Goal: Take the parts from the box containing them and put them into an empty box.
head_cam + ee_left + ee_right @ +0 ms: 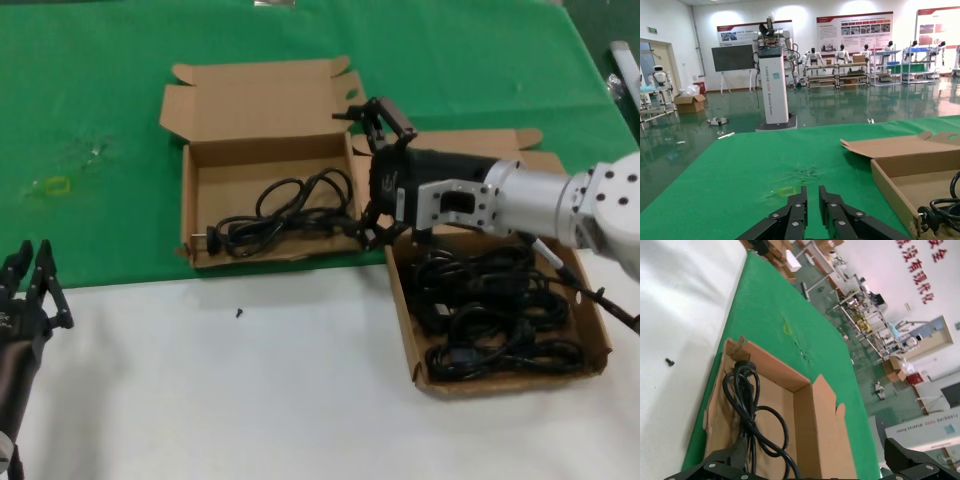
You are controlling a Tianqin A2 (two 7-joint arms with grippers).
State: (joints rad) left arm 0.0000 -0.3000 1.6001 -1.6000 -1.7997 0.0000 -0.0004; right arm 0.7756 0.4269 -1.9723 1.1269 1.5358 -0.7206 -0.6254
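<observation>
left gripper (pixel 30 275) sits parked at the lower left of the head view, over the white part of the worktop (pixel 250 400), fingers drawn together on nothing.

centre of frame: the wavy-fronted box (pixel 270 200) lies on the green cloth (pixel 100 100) with one cord bundle (pixel 285 215) already lying in it, plug toward its left front corner. a small dark screw-like item (pixel 239 312) lies loose on the white surface in front.

right of centre: right gripper (pixel 378 175) hangs over the right wall of that box, fingers spread wide and grasping nothing. the remaining cords (pixel 495 315) fill the straight-walled box (pixel 600 340) at right.

risks, as judged:
- the lower finger appears very close to a loop of the delivered bundle; pulling away could snag it and drag it back over the wall.
- the cords in the source box look intertwined; a pick may lift several or trail a plug.
- both boxes are light and stand almost touching; arm contact could shift either.
</observation>
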